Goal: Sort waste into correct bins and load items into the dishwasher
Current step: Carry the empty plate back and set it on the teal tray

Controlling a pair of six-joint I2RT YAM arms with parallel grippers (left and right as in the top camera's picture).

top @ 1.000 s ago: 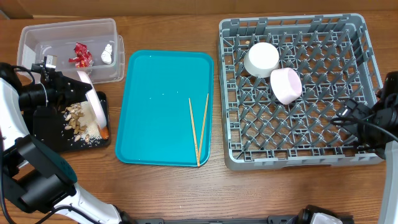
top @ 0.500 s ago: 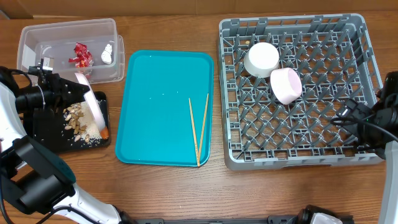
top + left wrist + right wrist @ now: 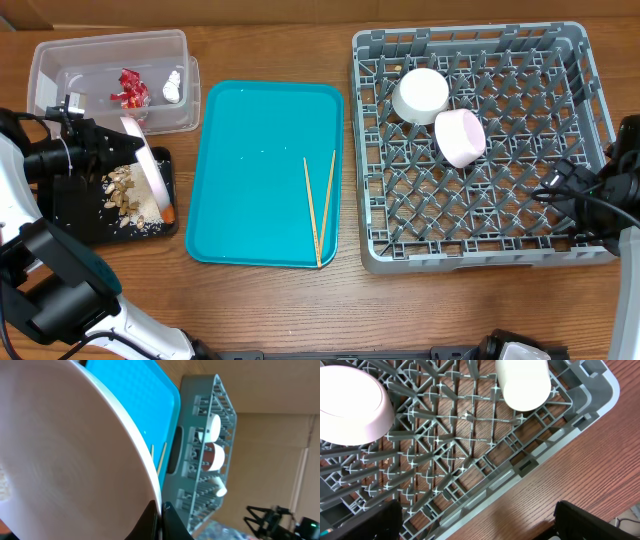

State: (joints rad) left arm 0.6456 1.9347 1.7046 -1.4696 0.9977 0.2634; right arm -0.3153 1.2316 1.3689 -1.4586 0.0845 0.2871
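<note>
My left gripper (image 3: 112, 150) is shut on the rim of the white plate (image 3: 150, 165). It holds the plate tilted on edge over the black tray (image 3: 70, 215). Nut-shell scraps (image 3: 124, 190) and a small carrot (image 3: 169, 212) lie in that tray. In the left wrist view the plate (image 3: 65, 445) fills the left side, with my left gripper (image 3: 161, 512) pinching its edge. The clear tub (image 3: 60, 50) holds a red wrapper (image 3: 129, 88) and a white wrapper (image 3: 173, 88). Two chopsticks (image 3: 320, 205) lie on the teal tray (image 3: 250, 170). The grey rack (image 3: 470, 258) holds a white bowl and a pink bowl. My right gripper (image 3: 475, 525) is open above the rack's edge.
The right arm (image 3: 600, 195) hangs over the rack's right wall. In the right wrist view a bowl (image 3: 350, 410) and a white vessel (image 3: 522, 382) rest on the pegs, with bare wooden table (image 3: 580, 460) beyond the rack wall.
My left gripper and the plate shifted slightly to the left a second ago and have held still since. The right arm has not moved.
</note>
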